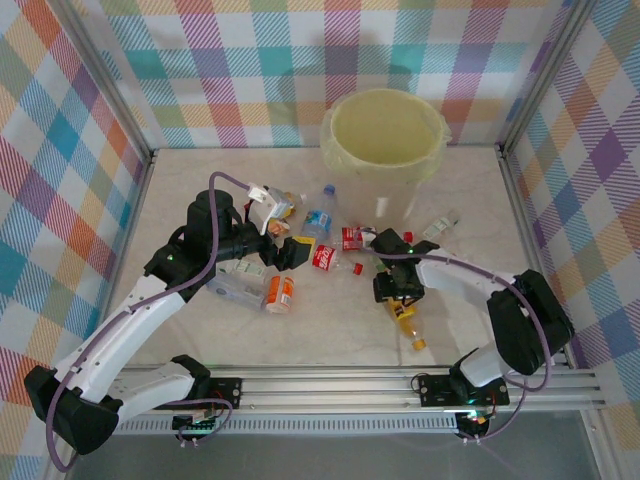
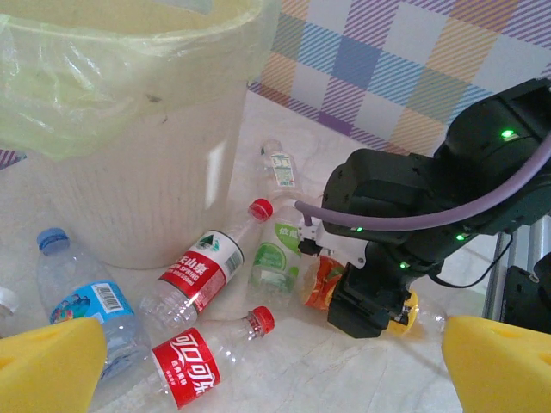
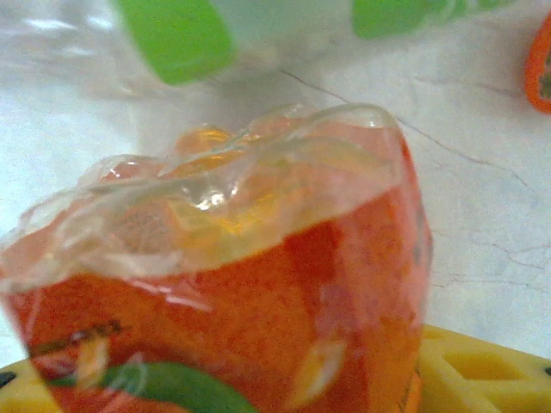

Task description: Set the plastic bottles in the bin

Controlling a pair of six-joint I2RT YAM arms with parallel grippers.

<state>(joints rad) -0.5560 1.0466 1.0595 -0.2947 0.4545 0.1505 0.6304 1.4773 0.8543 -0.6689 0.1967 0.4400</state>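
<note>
The right gripper (image 1: 398,288) straddles the orange-labelled bottle (image 3: 241,301), its yellow pad (image 3: 482,370) beside the label (whether it pinches cannot be told). The left gripper (image 1: 290,253) hangs spread wide above the red-labelled bottles (image 2: 185,370). More plastic bottles (image 1: 318,222) lie scattered just near of the bin (image 1: 385,185), which stands at the far side of the table (image 1: 330,345)
</note>
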